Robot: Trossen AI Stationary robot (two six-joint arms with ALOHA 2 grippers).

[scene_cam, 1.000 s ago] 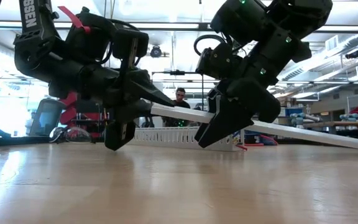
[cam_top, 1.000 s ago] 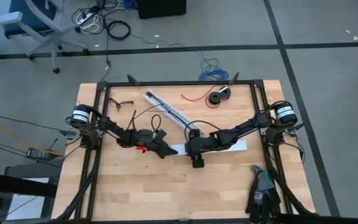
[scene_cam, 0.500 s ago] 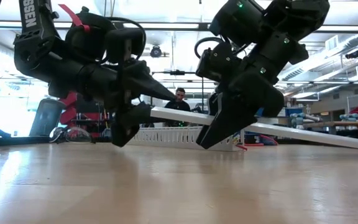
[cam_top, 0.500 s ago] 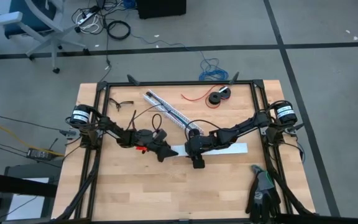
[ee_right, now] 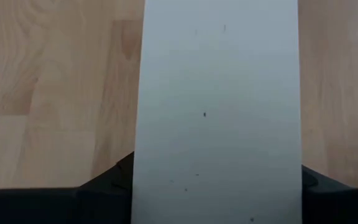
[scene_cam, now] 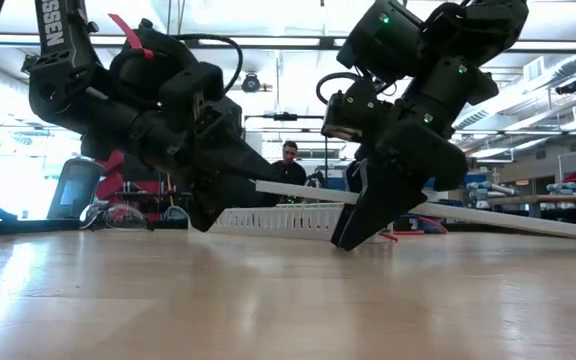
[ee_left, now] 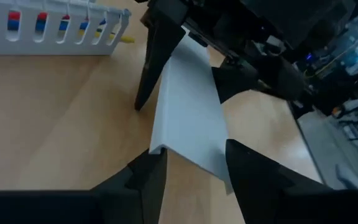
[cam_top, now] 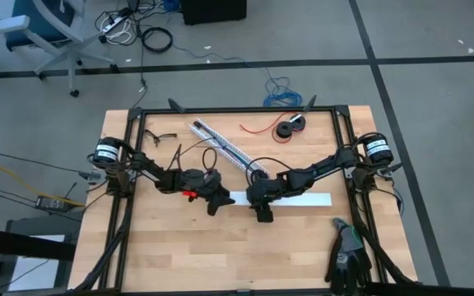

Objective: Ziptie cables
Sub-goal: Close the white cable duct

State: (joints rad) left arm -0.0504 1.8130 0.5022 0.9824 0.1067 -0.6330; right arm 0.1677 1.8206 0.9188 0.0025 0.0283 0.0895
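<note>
We see the left gripper (cam_top: pixel 218 198) in the middle of the picture from above, a bit left of the center. It is open around the left end of a long white strip (cam_top: pixel 303 199). In its wrist view, one dark finger (ee_left: pixel 143 182) sits on each side of the strip. The right gripper (cam_top: pixel 262 207) is just beside it, a bit more to the right. It grasps the same strip farther along, and the strip fills the gap between its fingers. The strip runs to the right across the wooden table (cam_top: pixel 188 255).

The cables (cam_top: pixel 280 85) are at the upper middle of the picture, past the table's far edge, well apart from both grippers. They look mostly blue from here. A white slotted tray (cam_top: pixel 220 146) lies slanted above the grippers.
</note>
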